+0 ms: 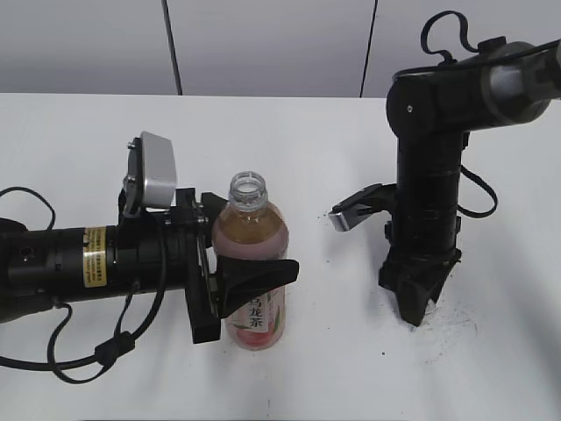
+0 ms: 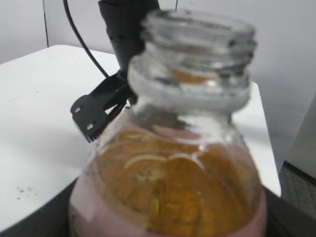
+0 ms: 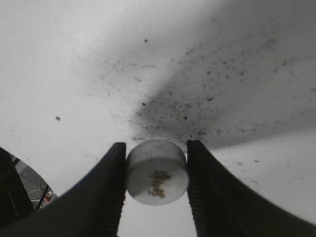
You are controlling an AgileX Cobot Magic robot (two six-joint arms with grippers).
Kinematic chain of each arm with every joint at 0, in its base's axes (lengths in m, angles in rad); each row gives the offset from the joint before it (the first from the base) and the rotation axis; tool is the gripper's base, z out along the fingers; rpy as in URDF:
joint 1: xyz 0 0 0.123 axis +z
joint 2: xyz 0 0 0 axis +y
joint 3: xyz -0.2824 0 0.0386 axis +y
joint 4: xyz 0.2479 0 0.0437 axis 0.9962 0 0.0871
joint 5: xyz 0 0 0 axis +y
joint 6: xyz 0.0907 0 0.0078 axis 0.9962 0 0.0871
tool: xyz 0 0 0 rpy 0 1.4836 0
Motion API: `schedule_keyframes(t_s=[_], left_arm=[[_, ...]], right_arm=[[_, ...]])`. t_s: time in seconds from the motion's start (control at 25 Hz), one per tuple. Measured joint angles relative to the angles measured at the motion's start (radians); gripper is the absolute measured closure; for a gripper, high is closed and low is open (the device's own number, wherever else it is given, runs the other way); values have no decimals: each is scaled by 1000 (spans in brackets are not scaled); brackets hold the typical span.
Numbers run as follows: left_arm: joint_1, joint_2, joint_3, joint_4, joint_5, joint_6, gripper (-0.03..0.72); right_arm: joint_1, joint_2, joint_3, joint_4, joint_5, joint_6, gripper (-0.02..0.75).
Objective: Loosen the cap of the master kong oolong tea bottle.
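**Cap off the neck; bottle clamped around its body, cap between the right fingers**

In the right wrist view, lower centre, we see the cap (image 3: 157, 171) sitting between the two ribbed black fingers (image 3: 106, 197) of the right gripper (image 3: 157, 190). Both pads look to touch its sides, so we read this as a pinch, though a slackening one cannot be ruled out. The cap is a small round pale plastic disc with a faint mark on top: light, rigid, and best held across its sides.

In the exterior view, lower centre, the master kong oolong tea bottle (image 1: 252, 263) stands upright on the white table (image 1: 79, 149). The left gripper (image 1: 230, 279) is closed around its labelled body. The neck is bare and its threads exposed. We judge the clear, thin plastic walls squeezable and smooth. With tea nearly to the shoulder, a hard clamp could spill it.

Farther right, the right gripper points down at the speckled tabletop.
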Motion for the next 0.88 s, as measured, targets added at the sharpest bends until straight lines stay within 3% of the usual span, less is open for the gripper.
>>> schedule_keyframes(t_s=[0.32, 0.6, 0.88], left_arm=[[0, 0, 0, 0, 0, 0, 244], [0, 0, 0, 0, 0, 0, 232], [0, 0, 0, -21, 5, 3, 126]], right_arm=[[0, 0, 3, 29, -26, 80, 169], [0, -16, -37, -42, -29, 219, 162], [0, -35, -47, -56, -28, 229, 162]])
